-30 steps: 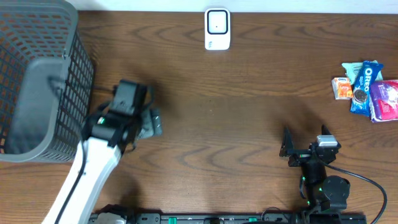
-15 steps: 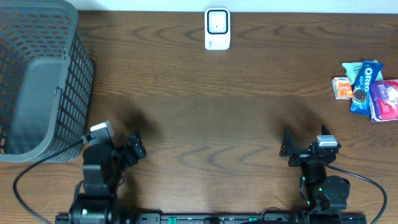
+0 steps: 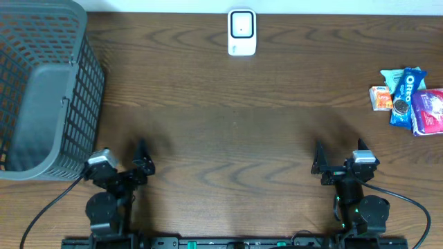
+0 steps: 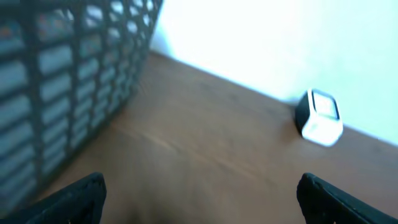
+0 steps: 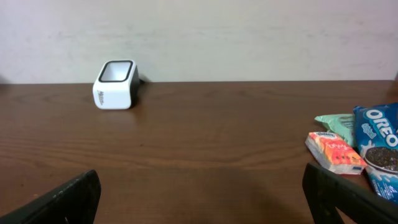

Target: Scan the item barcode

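Note:
The white barcode scanner stands at the table's far edge; it also shows in the left wrist view and the right wrist view. The items lie in a pile at the right: a blue Oreo pack, a small orange pack, a purple pack and a green one. The orange pack and the Oreo pack also show in the right wrist view. My left gripper and right gripper are held well above the table at the front edge, both open and empty, far from the items.
A large grey mesh basket fills the far left, close beside the left arm; its wall looms in the left wrist view. Bare brown wood lies between the grippers and the scanner.
The left arm has pulled back from beside the basket to the table's front edge. The right arm has not moved.

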Robot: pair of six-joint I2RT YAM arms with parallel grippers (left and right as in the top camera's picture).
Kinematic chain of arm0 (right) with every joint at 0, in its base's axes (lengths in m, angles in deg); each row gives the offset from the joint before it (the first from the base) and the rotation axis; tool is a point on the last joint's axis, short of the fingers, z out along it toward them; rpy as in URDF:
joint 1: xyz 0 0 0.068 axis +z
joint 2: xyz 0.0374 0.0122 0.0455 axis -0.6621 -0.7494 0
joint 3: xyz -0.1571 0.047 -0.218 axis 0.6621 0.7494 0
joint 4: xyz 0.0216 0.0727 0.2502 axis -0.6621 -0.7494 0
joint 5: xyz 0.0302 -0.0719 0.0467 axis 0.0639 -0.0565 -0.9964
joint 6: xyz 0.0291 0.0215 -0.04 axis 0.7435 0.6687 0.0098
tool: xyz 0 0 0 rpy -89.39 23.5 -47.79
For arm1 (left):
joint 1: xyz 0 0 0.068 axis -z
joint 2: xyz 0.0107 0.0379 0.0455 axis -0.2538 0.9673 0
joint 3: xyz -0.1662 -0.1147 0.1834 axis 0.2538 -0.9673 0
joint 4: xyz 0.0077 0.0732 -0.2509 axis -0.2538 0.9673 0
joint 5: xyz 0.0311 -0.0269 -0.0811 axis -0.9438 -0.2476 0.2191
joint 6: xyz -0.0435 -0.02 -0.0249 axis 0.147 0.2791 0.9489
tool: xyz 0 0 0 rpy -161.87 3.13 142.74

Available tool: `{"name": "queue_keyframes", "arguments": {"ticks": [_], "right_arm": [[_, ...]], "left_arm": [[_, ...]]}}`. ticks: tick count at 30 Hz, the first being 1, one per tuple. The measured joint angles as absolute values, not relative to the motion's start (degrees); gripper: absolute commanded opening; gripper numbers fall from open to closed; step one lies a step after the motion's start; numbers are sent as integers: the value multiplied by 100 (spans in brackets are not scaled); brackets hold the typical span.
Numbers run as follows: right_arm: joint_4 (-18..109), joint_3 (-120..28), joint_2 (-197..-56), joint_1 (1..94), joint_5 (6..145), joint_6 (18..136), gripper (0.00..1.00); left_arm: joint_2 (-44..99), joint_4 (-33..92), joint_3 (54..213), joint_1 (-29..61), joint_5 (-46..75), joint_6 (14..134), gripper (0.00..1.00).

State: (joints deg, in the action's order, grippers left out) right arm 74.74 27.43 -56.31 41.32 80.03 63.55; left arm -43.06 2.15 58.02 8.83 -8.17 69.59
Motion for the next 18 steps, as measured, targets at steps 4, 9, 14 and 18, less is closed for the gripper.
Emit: {"name": "queue_keyframes", "arguments": {"ticks": [4,9,14,18], "right_arm": [[7474,2743,-5631,4132,8003,6355,99],[7474,2743,-5631,4132,8001,6355,99],[7474,2743,-5631,4132,8003,6355,99],[7474,2743,-5631,4132,8003,6355,99]], "left_arm": [[-4343,-163,5625,794,-754,6868,98],[-4341,-323,5533,796,-535,6332,98],[-4341,-316,5533,800,-428,5814,98],[-4341,-314,5535,800,-409,5637,98]]}}
